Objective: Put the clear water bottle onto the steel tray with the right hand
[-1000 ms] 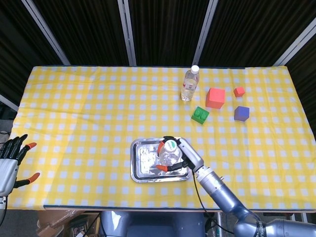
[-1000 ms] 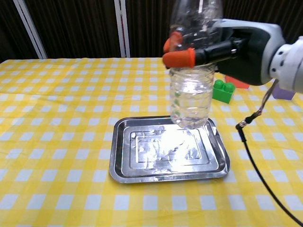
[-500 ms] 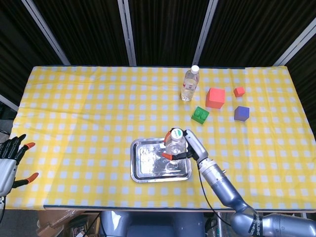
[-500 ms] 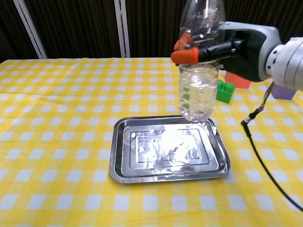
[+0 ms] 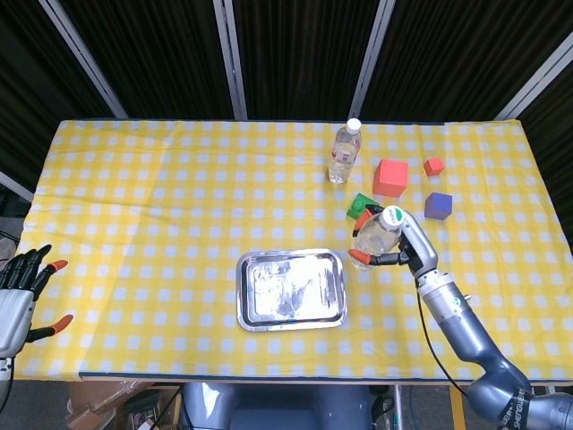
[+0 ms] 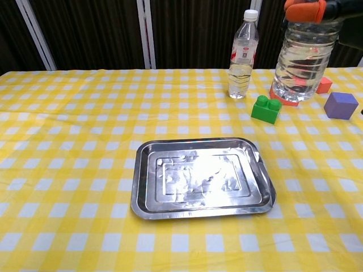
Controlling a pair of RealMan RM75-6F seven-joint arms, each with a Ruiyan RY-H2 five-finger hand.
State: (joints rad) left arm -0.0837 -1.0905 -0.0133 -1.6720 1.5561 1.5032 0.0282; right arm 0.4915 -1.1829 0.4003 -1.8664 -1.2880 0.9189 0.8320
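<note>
Clear plastic is what our right hand (image 5: 400, 244) is wrapped around: the clear water bottle (image 5: 376, 235), gripped near its upper part by orange-tipped fingers (image 5: 358, 258), hangs upright in the air, its long axis near vertical with the green-ringed cap uppermost. In the chest view the bottle (image 6: 305, 56) shows high at the right edge, with only orange fingertips (image 6: 305, 9) visible at its top.

The relation that matters for us is this: the steel tray (image 5: 291, 288) lies off to the thumb side of our right hand and lower, toward our left, well apart from the bottle's base. Nothing stands on the tray. We judge the coming move to be a carry leftward over the tray, then a straight descent keeping the bottle upright.

Our left hand (image 5: 20, 291) hovers far off past the table's left edge, fingers spread and holding nothing, much farther from bottle and tray than the right.

Counting: two bottles, the one we hold and a second labelled bottle (image 5: 344, 152) standing beyond our fingers; one tray; one green brick (image 5: 362, 205) just behind the held bottle; two red cubes, a large red cube (image 5: 390, 177) and a small red cube (image 5: 434, 166); one purple cube (image 5: 438, 206).
</note>
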